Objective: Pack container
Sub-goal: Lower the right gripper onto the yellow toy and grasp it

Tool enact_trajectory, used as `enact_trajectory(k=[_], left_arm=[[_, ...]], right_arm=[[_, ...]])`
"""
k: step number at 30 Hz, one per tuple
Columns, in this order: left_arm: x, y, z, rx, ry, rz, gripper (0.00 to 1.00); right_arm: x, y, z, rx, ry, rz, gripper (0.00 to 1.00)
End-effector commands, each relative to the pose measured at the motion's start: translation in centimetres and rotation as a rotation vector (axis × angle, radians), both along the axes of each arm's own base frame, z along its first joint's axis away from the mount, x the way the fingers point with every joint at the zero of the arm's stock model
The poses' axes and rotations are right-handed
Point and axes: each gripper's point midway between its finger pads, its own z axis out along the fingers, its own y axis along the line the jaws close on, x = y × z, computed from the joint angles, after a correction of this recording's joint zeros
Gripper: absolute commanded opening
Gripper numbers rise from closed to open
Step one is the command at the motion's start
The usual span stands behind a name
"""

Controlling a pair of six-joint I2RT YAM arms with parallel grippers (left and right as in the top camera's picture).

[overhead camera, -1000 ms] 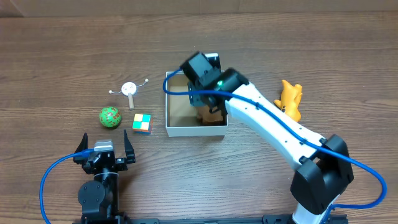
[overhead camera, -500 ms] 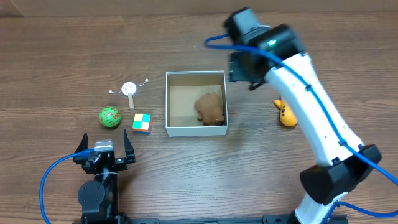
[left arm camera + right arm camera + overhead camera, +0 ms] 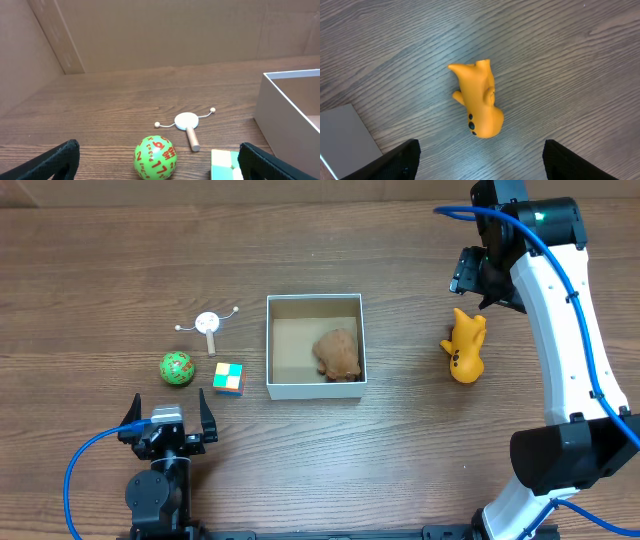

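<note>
The container (image 3: 315, 388) is a square white-walled box with a brown floor at the table's middle; its wall also shows in the left wrist view (image 3: 287, 117). A brown lumpy toy (image 3: 338, 353) lies inside it. An orange toy animal (image 3: 464, 347) lies on the table to its right, and shows in the right wrist view (image 3: 478, 100). My right gripper (image 3: 478, 278) is open and empty, raised above the table just beyond the orange toy. My left gripper (image 3: 168, 424) is open and empty near the front edge, in front of a green ball (image 3: 155, 157) with red numbers.
A colour cube (image 3: 228, 377) sits between the green ball (image 3: 177, 368) and the container. A white disc toy with a wooden stem (image 3: 208, 325) lies further back. A corner of the container (image 3: 345, 137) shows at the left of the right wrist view.
My right arm has swung from over the container to the far right, above the orange toy. The brown toy now lies uncovered in the container. The left arm has not moved.
</note>
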Motion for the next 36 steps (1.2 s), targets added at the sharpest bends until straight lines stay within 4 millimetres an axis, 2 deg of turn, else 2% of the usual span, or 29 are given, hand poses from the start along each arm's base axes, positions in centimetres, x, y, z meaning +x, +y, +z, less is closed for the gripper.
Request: enact_trajectory(k=[1, 20, 30, 36], left_arm=[[0.1, -0.3, -0.2, 0.017, 0.001, -0.019, 1.0], [0.1, -0.3, -0.2, 0.017, 0.001, -0.019, 1.0], [0.1, -0.3, -0.2, 0.017, 0.001, -0.019, 1.0], [0.1, -0.3, -0.2, 0.017, 0.001, -0.019, 1.0]], right_arm=[[0.3, -0.2, 1.4, -0.01, -0.044, 0.003, 0.8], [-0.2, -0.2, 1.1, -0.013, -0.022, 0.003, 0.81], [-0.6, -0.3, -1.7, -0.021, 0.039, 0.003, 0.81], [-0.6, -0.3, -4.6, -0.025, 0.074, 0.004, 0.81]])
